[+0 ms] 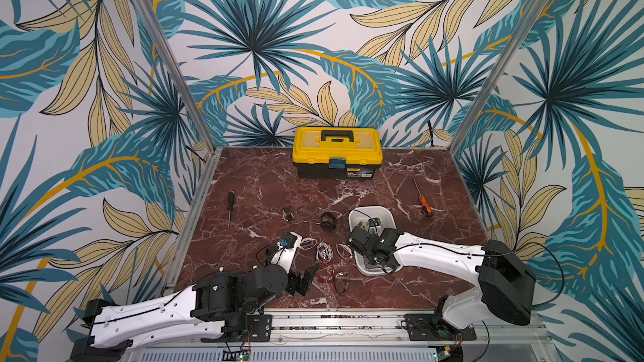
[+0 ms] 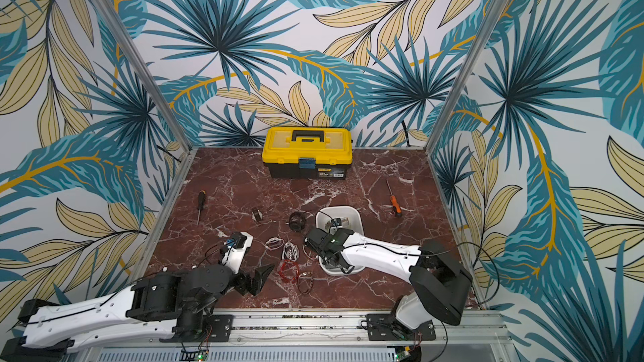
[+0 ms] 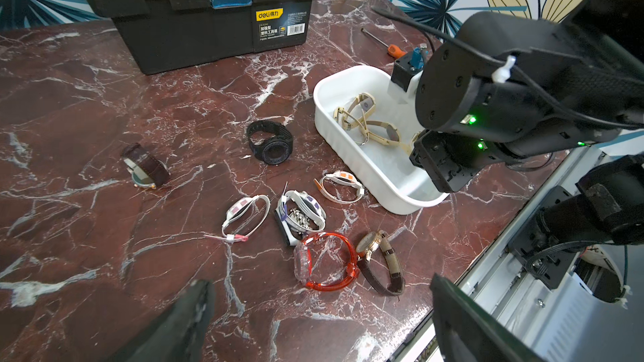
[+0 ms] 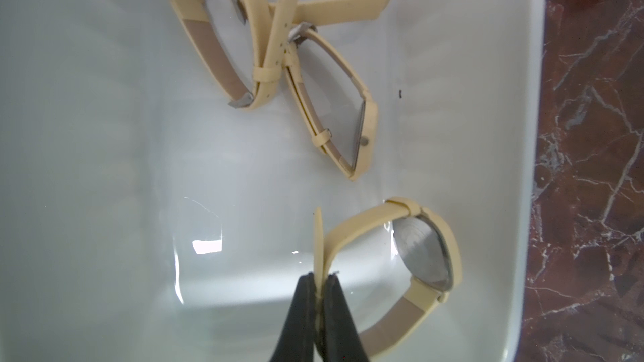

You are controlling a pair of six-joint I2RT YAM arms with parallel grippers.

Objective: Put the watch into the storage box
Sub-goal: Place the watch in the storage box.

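the step in hand looks like the release at the end of a placement. the right gripper (image 4: 320, 280) is down inside the storage box (image 4: 522, 127), its fingers pressed together on the thin cream strap of the watch (image 4: 427, 250). the watch hangs within the box walls, near the side wall, its steel case back turned to the camera. i cannot tell whether it already rests on the box floor. three other cream watches (image 4: 275, 29) lie tangled deeper in the box, apart from the held one.

the next move, as i judge it, calls for spreading the fingers so the strap slips free, then lifting straight up out of the box without catching the rim or dragging the strap along.

the left gripper (image 1: 304, 280) hovers well apart from the box, fingers spread wide and holding nothing.

the right wrist view alone shows the pinch on the strap. in both top views the right wrist covers that part of the box, so neither the grip nor the held watch can be seen there. the left wrist view shows what the right wrist view cannot: more watches lying on the table (image 3: 87, 99) outside the box, among them a black watch (image 3: 271, 142) and a red watch (image 3: 327, 262) near its long wall, so more rounds probably remain.
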